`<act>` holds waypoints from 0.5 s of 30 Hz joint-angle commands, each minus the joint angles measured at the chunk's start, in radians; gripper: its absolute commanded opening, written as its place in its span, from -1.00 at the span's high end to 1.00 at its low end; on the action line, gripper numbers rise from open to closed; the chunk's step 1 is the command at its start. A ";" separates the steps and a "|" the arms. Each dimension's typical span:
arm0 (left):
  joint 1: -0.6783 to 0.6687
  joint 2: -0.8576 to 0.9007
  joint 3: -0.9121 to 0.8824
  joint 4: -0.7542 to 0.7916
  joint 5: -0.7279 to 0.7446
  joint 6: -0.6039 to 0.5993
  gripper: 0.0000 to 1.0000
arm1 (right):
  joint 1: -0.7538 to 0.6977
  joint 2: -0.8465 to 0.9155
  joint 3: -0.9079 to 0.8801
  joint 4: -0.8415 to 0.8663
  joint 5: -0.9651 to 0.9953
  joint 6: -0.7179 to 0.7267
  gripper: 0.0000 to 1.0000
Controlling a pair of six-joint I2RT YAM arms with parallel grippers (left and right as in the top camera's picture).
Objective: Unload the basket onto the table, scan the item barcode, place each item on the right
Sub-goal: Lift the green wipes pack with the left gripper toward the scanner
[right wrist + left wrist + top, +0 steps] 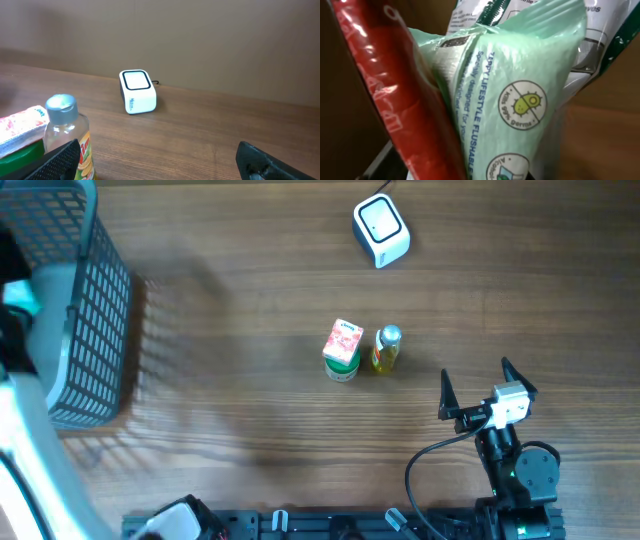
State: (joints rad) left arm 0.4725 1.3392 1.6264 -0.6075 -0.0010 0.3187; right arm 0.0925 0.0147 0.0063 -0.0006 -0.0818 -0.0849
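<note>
A pale green packet of flushable wipes fills the left wrist view, with a red packet pressed against its left side. My left gripper is shut on the green packet's lower end, and its fingers are hidden behind the packets. In the overhead view the left arm shows at the left edge by the grey basket, with the gripper out of view. The white scanner sits at the far side of the table. My right gripper stands wide open near the front edge, holding nothing.
A small bottle with a silver cap and a pink-topped green tub stand side by side mid-table, just left of my right gripper. A white packet shows behind the green one in the left wrist view.
</note>
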 commanded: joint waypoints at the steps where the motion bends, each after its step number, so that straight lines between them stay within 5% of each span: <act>1: -0.145 -0.116 0.012 -0.045 0.008 -0.136 0.92 | -0.006 -0.007 -0.001 0.003 -0.002 -0.013 -0.99; 9: -0.495 -0.103 0.005 -0.381 0.008 -0.414 0.92 | -0.006 -0.007 -0.001 0.003 -0.001 -0.014 -0.99; 15: -0.699 0.072 -0.101 -0.418 -0.048 -0.513 0.92 | -0.006 -0.007 -0.001 0.003 -0.001 -0.014 -0.99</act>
State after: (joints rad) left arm -0.1364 1.3159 1.5913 -1.0283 0.0040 -0.0803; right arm 0.0925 0.0147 0.0063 -0.0006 -0.0822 -0.0849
